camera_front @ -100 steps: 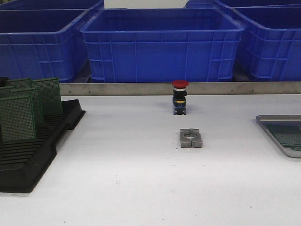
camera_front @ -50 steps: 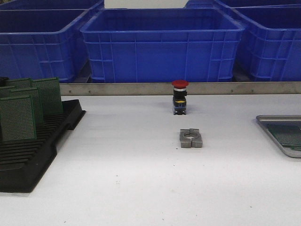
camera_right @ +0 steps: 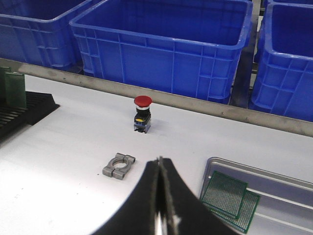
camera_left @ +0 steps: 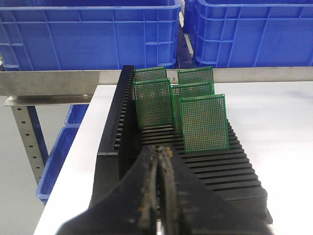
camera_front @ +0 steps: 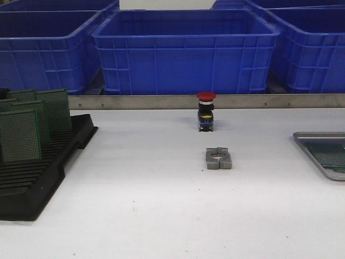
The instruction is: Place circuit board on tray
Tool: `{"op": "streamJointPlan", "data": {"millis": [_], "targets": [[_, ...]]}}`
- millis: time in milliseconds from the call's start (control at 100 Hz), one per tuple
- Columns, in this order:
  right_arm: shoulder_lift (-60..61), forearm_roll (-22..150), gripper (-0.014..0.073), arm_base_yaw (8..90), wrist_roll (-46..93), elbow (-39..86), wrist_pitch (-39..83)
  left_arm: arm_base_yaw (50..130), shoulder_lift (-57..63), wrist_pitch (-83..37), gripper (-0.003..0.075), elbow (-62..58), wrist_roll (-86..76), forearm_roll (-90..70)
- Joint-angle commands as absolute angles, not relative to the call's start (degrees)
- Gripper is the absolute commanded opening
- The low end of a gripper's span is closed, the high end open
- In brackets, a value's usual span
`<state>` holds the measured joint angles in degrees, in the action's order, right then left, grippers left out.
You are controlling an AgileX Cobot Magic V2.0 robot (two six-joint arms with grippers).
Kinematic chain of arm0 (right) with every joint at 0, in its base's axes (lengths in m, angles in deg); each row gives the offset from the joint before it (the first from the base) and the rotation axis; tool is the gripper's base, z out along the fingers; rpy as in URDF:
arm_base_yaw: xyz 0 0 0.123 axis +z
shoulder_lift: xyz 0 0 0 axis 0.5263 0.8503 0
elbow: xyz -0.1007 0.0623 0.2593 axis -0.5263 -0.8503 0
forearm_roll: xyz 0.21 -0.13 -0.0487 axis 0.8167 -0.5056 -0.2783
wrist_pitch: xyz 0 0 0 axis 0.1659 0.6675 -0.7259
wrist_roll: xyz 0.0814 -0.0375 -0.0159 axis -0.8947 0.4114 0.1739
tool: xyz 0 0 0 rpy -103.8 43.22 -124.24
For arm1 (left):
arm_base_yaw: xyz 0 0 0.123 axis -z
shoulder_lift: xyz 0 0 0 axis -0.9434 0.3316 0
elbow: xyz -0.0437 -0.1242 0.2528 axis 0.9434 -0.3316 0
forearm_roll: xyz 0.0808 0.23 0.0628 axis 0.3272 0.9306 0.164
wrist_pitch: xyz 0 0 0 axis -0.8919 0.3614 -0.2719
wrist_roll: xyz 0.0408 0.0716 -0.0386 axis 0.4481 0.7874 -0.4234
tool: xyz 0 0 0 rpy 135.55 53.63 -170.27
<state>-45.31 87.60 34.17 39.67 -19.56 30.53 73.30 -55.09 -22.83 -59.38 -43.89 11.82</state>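
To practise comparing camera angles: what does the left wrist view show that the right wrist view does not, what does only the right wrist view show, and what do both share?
Only the left wrist view shows the five green circuit boards standing upright in the black rack, and the shut left gripper. Only the right wrist view shows the red push button, the grey metal clamp, the tray with two boards lying flat in it, and the shut right gripper. Both share the white table, blue bins and part of the rack.
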Motion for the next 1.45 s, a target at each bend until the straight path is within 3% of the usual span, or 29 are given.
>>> {"op": "streamJointPlan", "data": {"millis": [0,110,430,580,710,1440], "targets": [[-44.7,85.9,-0.0059,33.3,39.9,-19.4,21.3,73.2,-56.7,-27.2,-0.002,-60.5,-44.4,11.8],[-45.3,78.0,-0.0059,31.9,34.1,-22.6,13.1,73.2,-56.7,-27.2,-0.002,-60.5,-44.4,11.8],[-52.1,46.4,-0.0059,31.0,-6.1,-38.4,3.4,73.2,-56.7,-27.2,-0.002,-60.5,-44.4,11.8],[-60.1,44.5,-0.0059,30.9,-6.0,-38.1,12.4,73.2,-56.7,-27.2,-0.002,-60.5,-44.4,11.8],[-59.6,44.5,-0.0059,30.9,-5.9,-38.1,14.6,73.2,-56.7,-27.2,-0.002,-60.5,-44.4,11.8],[-59.5,44.5,-0.0059,30.9,-5.9,-38.1,15.0,73.2,-56.7,-27.2,-0.002,-60.5,-44.4,11.8]]}}
